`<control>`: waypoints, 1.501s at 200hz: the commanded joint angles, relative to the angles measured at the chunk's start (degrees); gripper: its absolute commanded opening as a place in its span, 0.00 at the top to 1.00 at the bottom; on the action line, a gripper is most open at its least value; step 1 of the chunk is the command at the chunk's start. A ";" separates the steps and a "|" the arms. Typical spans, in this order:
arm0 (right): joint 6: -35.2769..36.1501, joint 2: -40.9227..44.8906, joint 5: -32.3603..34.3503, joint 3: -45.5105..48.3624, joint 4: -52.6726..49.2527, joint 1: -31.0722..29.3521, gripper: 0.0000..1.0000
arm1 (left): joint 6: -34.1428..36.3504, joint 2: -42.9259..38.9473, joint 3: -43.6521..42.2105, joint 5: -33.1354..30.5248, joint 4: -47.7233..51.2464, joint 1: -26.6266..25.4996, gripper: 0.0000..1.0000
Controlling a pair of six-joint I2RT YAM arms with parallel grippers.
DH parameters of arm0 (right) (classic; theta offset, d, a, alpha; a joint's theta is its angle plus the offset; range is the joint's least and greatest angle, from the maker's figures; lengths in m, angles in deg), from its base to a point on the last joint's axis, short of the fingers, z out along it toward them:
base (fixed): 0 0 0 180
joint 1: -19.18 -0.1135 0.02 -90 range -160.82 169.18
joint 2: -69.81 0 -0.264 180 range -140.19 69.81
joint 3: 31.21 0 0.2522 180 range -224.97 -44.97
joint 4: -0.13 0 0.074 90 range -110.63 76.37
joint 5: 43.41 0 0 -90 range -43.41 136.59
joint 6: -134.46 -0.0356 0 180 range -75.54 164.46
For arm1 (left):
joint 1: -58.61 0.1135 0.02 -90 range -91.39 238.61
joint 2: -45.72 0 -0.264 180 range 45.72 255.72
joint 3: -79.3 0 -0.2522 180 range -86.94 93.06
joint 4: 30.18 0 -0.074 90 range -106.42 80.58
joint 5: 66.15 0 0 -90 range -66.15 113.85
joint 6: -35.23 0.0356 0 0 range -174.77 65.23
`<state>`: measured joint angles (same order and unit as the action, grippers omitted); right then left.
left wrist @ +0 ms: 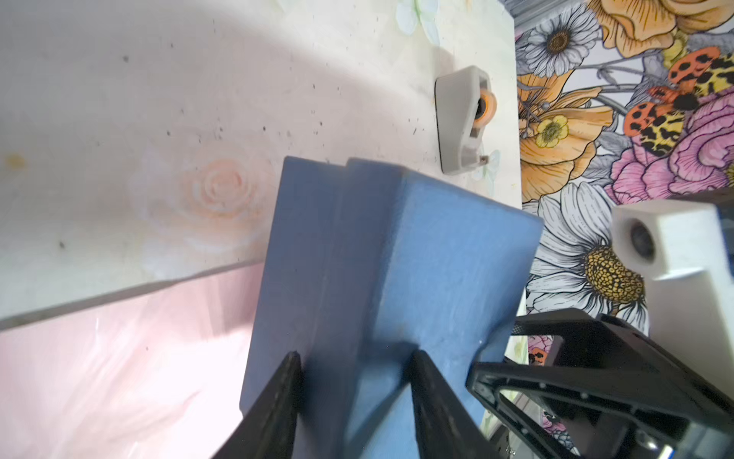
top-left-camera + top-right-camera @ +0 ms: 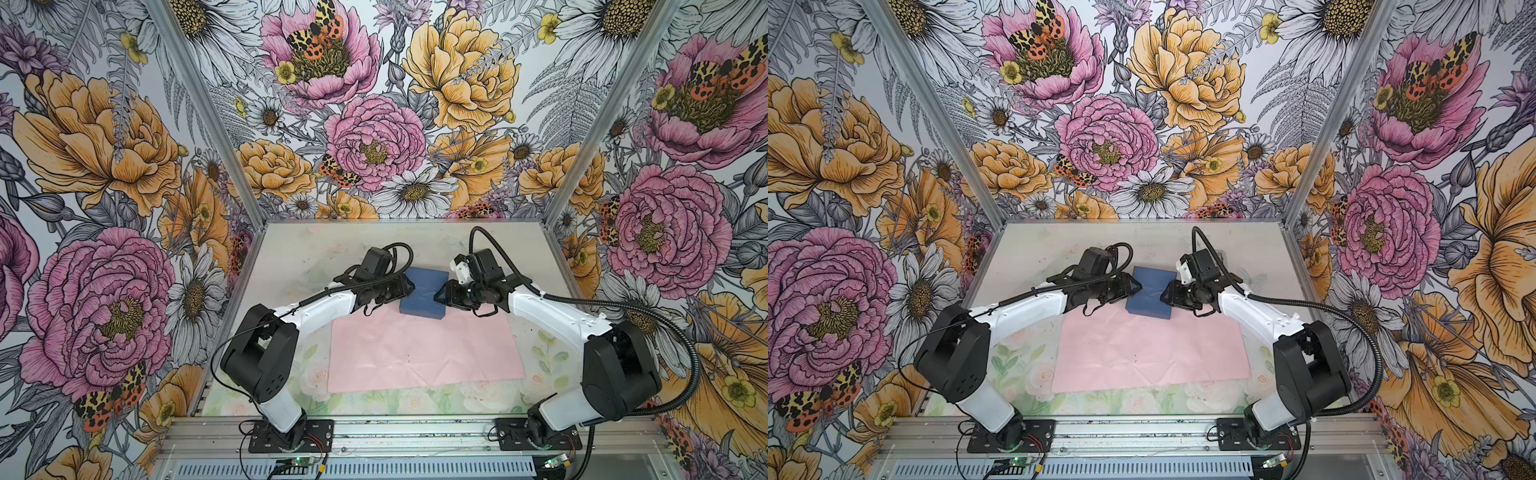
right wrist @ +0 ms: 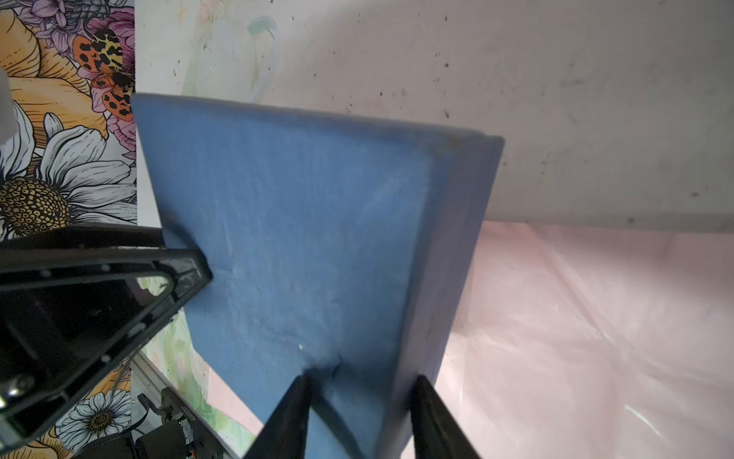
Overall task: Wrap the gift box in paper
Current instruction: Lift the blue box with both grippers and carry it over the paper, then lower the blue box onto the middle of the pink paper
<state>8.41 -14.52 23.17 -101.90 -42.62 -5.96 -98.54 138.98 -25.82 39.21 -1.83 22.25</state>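
I judged this to be the placing step: the box was being carried onto the sheet, and no folding had begun. The small navy-blue matte cardboard gift box sat over the far edge of the thin pale pink sheet of paper, about midway between the left and right edges of the pale flower-printed tabletop. The paper lay flat, faintly creased, across the middle and near part of the tabletop.

The left gripper was partly closed on the box's left edge, one finger on the lid and one beneath. The right gripper pinched the opposite edge the same way (neither pair of jaws had anything else in it). With fingers under it the box seemed to be off the surface and slightly skewed to the sheet, though from the top views I could not tell for certain.

The box looked rigid and flat-topped, with the lid's seam showing along the side and its matte top scuffed.

Next I would need to bring it toward the sheet's centre, square it with the edges, lower both arms evenly, then open up. A grey tape dispenser stood beyond the box, near the tabletop's edge by the wall.
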 commanded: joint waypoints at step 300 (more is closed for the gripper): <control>-6.40 8.36 3.27 13.53 -1.80 -8.87 0.58 | -14.70 -10.20 -19.44 -5.41 -8.90 -13.16 0.55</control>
<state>1.87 -5.36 25.36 -89.31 -46.99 -14.14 -112.99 127.87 -44.88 33.06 -5.90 9.90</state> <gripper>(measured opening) 0.426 0.455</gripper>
